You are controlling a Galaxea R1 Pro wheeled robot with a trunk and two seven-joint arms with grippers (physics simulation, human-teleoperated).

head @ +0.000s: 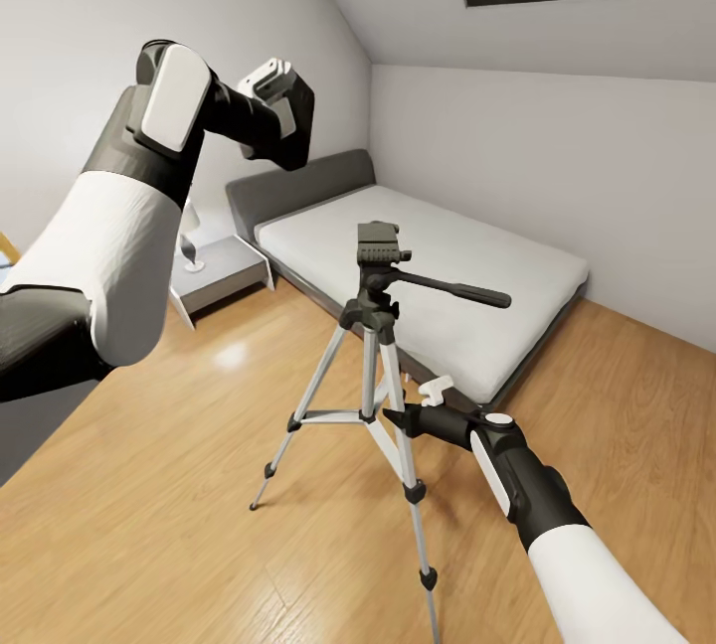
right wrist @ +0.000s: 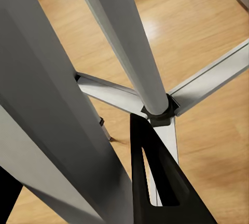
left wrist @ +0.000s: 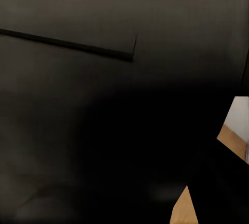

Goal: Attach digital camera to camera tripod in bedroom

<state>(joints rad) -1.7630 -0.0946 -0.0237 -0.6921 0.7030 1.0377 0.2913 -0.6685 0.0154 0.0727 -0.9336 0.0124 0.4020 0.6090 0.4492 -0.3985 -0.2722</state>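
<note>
Right gripper (head: 398, 417), lower centre of the head view: black fingers reach in among the camera tripod (head: 370, 356) legs, at the level of the spreader braces. In the right wrist view one black finger (right wrist: 155, 182) lies beside the centre column collar, and a silver leg stands very close at the frame's left. The second finger shows as a black shape at the lower left edge, with the leg between the two; whether the jaws are pinching it cannot be told.

Left gripper: arm raised at upper left of the head view, wrist housing turned away; the fingers are behind it. The left wrist view is almost all dark, flat surface with one thin seam, pressed close to the lens. Could be the digital camera body held there, but nothing confirms it. Grip state unknown.

Tripod stands on the light wood floor (head: 149, 525) at frame centre, in front of the grey low bed (head: 428, 256). Black head (head: 383, 248) with mounting plate on top, long pan handle (head: 452, 288) pointing toward frame right.

Handling, as judged: tripod likely light and top-heavy, with thin stiff metal legs and small feet; a sideways push could tip or skate it. Steady it at a leg or the centre column, not the handle, which may swivel. Camera should be rigid and compact; hold the body, keep off the lens.

Hidden: the camera itself, the left gripper's fingertips, the tripod's far leg foot. The near leg runs down to the bottom edge of the frame.
</note>
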